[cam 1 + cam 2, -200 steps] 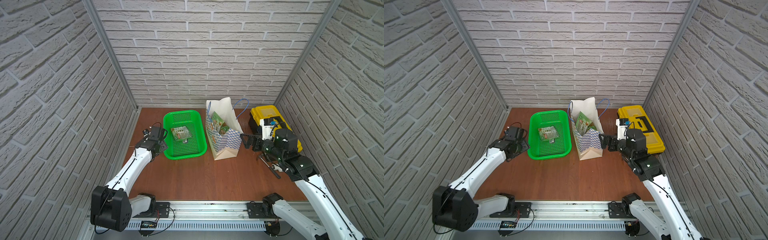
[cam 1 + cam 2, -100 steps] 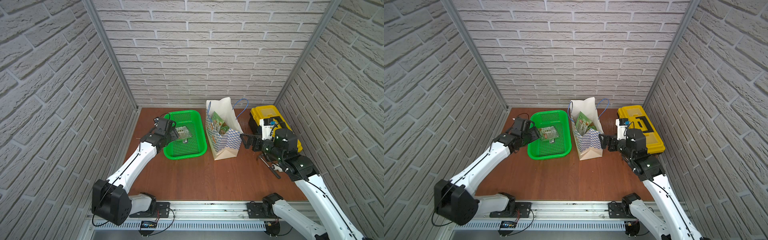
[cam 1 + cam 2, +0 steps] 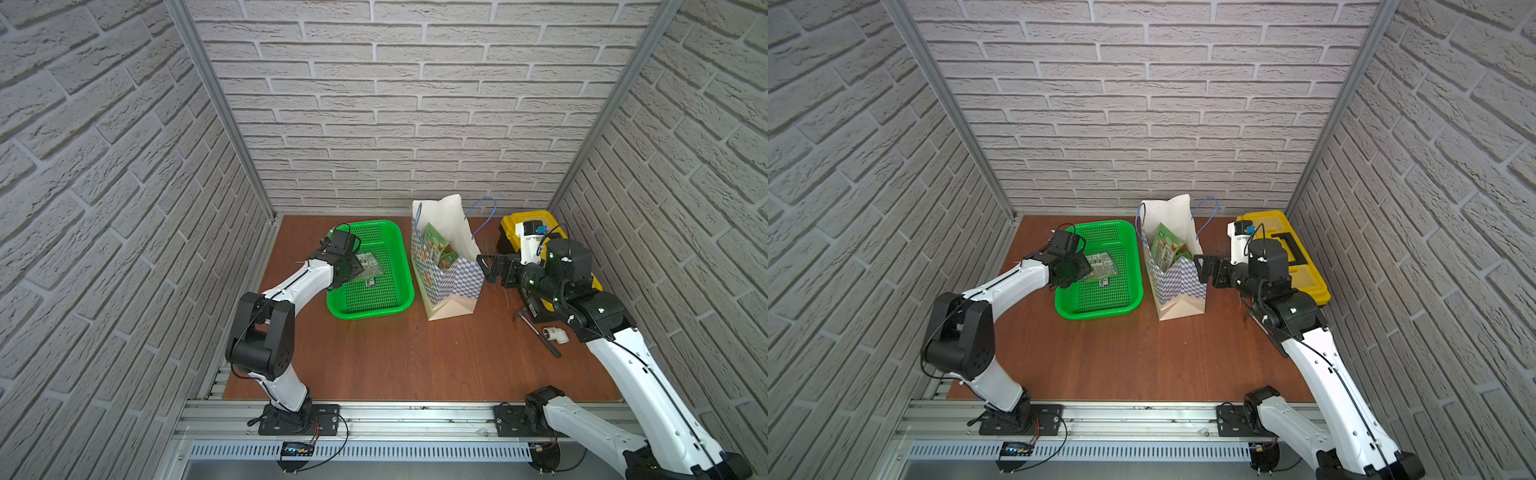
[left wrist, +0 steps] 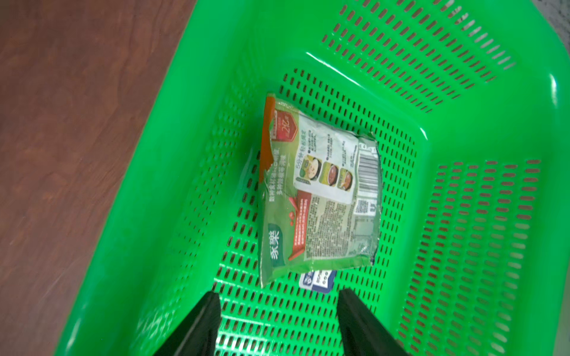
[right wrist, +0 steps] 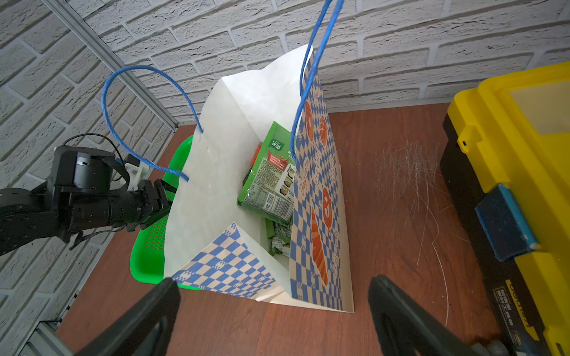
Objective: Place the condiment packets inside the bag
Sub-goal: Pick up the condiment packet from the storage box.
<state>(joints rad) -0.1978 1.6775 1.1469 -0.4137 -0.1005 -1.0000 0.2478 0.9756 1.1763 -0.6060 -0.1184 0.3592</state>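
The left arm reaches forward from its base on the front rail, its white forearm angled up and inward, with the wrist tipped down over the near-left part of the green basket (image 3: 390, 308). The left hand (image 4: 277, 297) hangs above the basket's left side with its two black fingers (image 4: 202, 320) spread and nothing between them. It points at a green packet (image 4: 320, 197) that lies flat on the perforated floor just ahead of the fingertips. A small blue-and-white sachet (image 4: 317, 282) peeks out from under the packet's near edge. The right arm rises from the rail along the right wall and bends inward, its forearm passing in front of the yellow toolbox (image 3: 512, 220). It holds the right hand (image 3: 484, 266) level, just beside the right side of the bag (image 3: 451, 286). In the right wrist view this hand's fingers (image 5: 160, 303) stand wide apart and empty, framing the bag's foot; whether they touch the paper cannot be told. The bag stands upright and open on the counter (image 3: 395, 357), between the basket and the toolbox, with its blue cord handles up. Several condiment packets (image 5: 271, 178) already sit inside it, leaning against the checkered wall, and the tallest shows above the rim in both top views.
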